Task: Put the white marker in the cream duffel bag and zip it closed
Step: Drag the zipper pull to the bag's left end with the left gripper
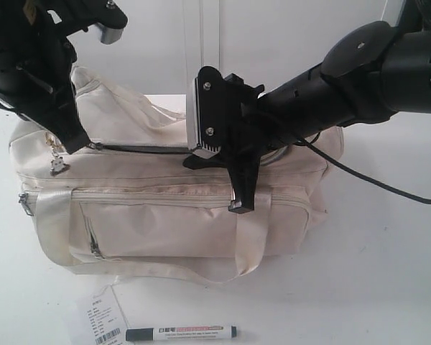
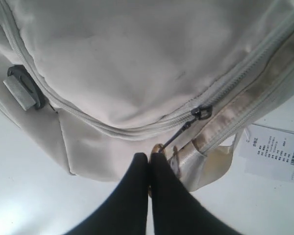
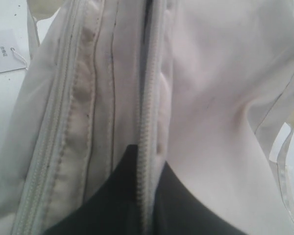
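The white marker (image 1: 181,333) lies on the table in front of the cream duffel bag (image 1: 172,223), outside it, black cap to the left. The bag lies lengthwise, and a dark slit shows along its top zipper (image 1: 140,149). At the bag's left end my left gripper (image 1: 70,144) (image 2: 149,159) is shut on the gold zipper charm (image 2: 157,148), which hangs from the dark slider (image 2: 201,112). From the right, my right gripper (image 1: 243,205) (image 3: 146,161) is shut on the bag's zipper edge (image 3: 146,122), with the tape running between its fingers.
A white paper barcode tag (image 1: 100,316) (image 2: 277,152) lies on the table just left of the marker. The bag's strap handle (image 1: 50,215) loops down over the front pocket. A black cable (image 1: 388,183) trails from the right arm over the table.
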Robot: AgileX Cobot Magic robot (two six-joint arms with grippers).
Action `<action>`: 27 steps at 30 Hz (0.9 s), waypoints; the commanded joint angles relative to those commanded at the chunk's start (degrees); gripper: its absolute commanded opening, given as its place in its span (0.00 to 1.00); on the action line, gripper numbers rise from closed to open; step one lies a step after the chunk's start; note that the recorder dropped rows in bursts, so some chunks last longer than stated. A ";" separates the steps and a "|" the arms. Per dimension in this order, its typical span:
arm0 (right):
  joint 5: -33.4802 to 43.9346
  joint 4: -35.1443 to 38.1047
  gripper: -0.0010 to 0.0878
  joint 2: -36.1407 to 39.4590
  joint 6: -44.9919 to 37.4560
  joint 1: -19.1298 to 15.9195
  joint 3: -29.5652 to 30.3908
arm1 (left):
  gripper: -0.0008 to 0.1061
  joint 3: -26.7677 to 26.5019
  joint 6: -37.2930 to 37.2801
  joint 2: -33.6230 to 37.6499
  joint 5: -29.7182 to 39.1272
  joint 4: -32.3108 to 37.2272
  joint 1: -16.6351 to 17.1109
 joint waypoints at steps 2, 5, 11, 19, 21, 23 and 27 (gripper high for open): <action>0.00 0.00 0.01 0.00 0.00 0.00 0.00 | 0.01 0.00 0.09 0.00 0.00 0.00 0.34; 0.00 0.00 0.01 0.00 0.09 0.00 0.00 | 0.01 0.00 0.09 0.00 0.00 0.00 1.54; 0.00 0.00 0.01 0.00 0.09 0.00 0.00 | 0.01 0.00 0.09 0.00 0.00 -1.35 4.11; -0.11 0.00 0.01 0.00 1.38 0.00 0.00 | 0.01 0.00 1.19 0.00 0.00 -1.88 4.09; -0.11 0.00 0.01 0.00 1.26 0.00 0.00 | 0.01 0.00 1.19 0.00 0.00 -1.88 4.09; -0.11 0.00 0.01 0.00 1.26 0.00 0.00 | 0.01 0.00 1.19 0.00 0.00 -1.91 4.77; -0.11 0.00 0.01 0.00 1.26 0.00 0.00 | 0.01 0.00 1.19 0.00 0.00 -2.98 7.06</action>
